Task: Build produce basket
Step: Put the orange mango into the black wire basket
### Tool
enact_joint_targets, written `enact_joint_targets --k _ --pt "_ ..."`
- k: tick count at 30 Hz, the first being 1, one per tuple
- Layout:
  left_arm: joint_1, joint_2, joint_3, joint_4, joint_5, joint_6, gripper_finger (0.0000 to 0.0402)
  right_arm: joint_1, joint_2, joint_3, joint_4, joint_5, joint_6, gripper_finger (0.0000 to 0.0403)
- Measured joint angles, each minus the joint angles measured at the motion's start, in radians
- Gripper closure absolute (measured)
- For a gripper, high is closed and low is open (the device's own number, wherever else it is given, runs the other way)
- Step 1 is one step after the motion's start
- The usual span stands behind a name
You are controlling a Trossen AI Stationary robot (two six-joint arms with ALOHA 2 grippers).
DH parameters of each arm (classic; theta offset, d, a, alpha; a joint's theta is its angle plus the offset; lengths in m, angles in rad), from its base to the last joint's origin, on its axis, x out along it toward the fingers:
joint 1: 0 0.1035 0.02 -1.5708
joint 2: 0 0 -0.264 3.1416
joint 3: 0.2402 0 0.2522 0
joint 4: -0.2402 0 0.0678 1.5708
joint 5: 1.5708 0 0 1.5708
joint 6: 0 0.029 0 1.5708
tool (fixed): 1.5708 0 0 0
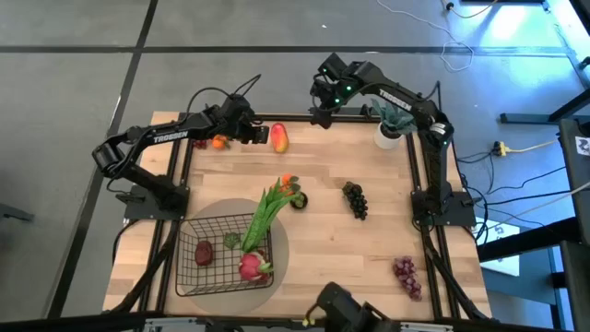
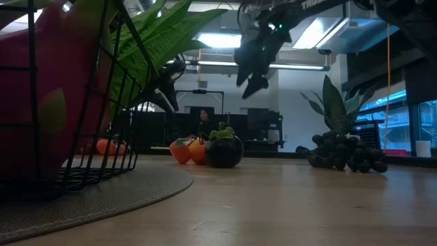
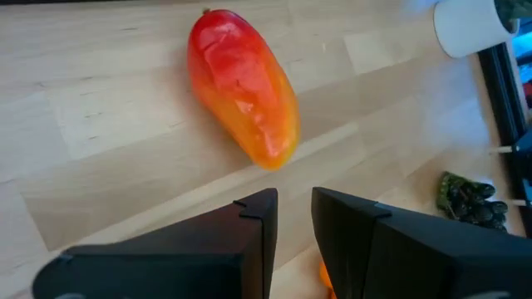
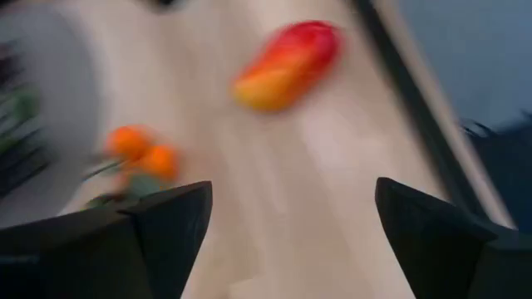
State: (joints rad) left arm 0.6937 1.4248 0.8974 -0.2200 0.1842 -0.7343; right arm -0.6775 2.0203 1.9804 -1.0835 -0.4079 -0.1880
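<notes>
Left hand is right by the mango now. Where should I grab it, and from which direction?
Grip the mango across its narrow middle, coming down from above. It lies flat on the table, long axis toward the far edge, with bare wood all round. The left hand sits just beside it, fingers nearly shut, so it probably needs opening first. Its rounded ends would likely slip.

- The black wire-mesh basket (image 1: 198,274), square and shallow, sits on a round grey mat at about 7 o'clock on the tabletop.
- A pink dragon fruit (image 1: 251,267) and a dark red fruit (image 1: 204,253) lie inside it.
- Long green leafy stalks (image 1: 265,212) lean over its 1 o'clock corner.
- A red-orange mango (image 1: 278,137) lies at 12 o'clock.
- A dark grape bunch (image 1: 355,199) lies at 3 o'clock from centre.
- A red-purple grape bunch (image 1: 407,276) lies at 5 o'clock.
</notes>
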Motion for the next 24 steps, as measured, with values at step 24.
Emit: enact_joint_targets --k 24 --pt "-0.01 0.026 0.0 0.213 -0.02 -0.181 0.0335 0.002 -0.421 -0.349 0.145 -0.375 -0.319 0.0079"
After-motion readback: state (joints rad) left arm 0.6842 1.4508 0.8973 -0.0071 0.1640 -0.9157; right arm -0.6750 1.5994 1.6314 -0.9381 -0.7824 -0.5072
